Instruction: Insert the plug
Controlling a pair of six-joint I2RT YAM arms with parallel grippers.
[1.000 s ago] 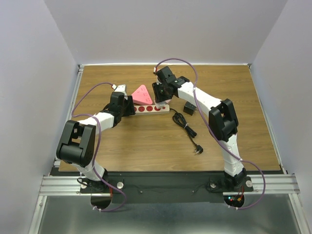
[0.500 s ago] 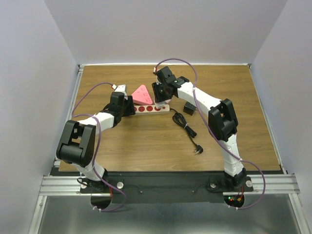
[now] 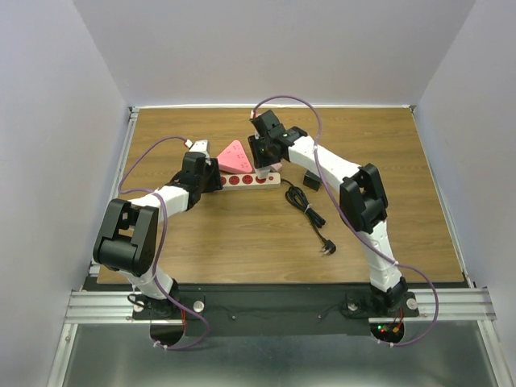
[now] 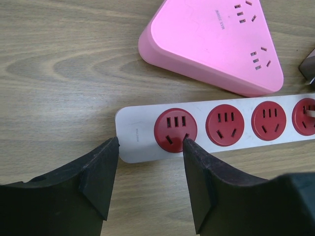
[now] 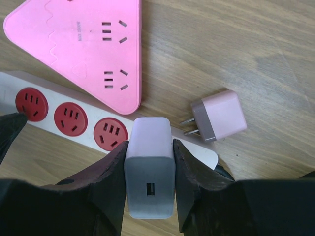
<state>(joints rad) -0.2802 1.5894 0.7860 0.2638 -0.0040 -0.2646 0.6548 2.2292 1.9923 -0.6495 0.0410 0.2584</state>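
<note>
The right gripper [image 5: 150, 145] is closed on the plug [image 5: 149, 187], which sits directly over the right-end socket of the power strip [image 4: 135, 135]. I cannot see its prongs beneath it. The strip's long axis runs left to right. The left gripper [image 4: 151, 142] is part open over the strip's left end, gripping nothing.

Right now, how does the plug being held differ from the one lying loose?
The held plug is clamped in the right pincer over the strip; the loose plug lies untouched on the table. The held plug's prongs are hidden, its port facing the wrist camera; the loose plug's prongs show, pointing toward the held plug. The held plug is white-grey; the loose one is pink and grey.
</note>
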